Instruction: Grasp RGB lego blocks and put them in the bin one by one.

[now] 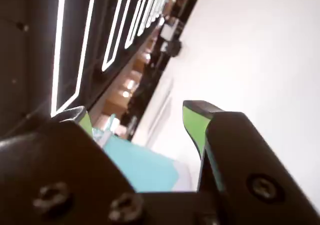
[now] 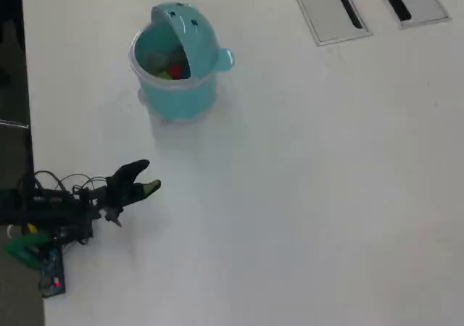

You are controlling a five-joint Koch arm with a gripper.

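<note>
The teal bin [image 2: 174, 87] stands on the white table at the upper left of the overhead view, its domed lid [image 2: 190, 32] tipped open. Inside it I see a red block [image 2: 176, 70] and a lime green block [image 2: 165, 74]; I cannot make out the blue one. My gripper [image 2: 148, 178] is below the bin and a little left of it, well apart from it, near the table's left edge. In the wrist view the gripper [image 1: 137, 112] is open and empty, its green pads [image 1: 194, 125] wide apart, with the bin [image 1: 145, 167] blurred between them.
Two grey rectangular panels [image 2: 330, 7] [image 2: 409, 0] lie in the table's top right. The arm's base and cables [image 2: 43, 210] sit at the left edge, where the table ends in a dark strip. The wrist view shows a dark wall with lit strips [image 1: 65, 45].
</note>
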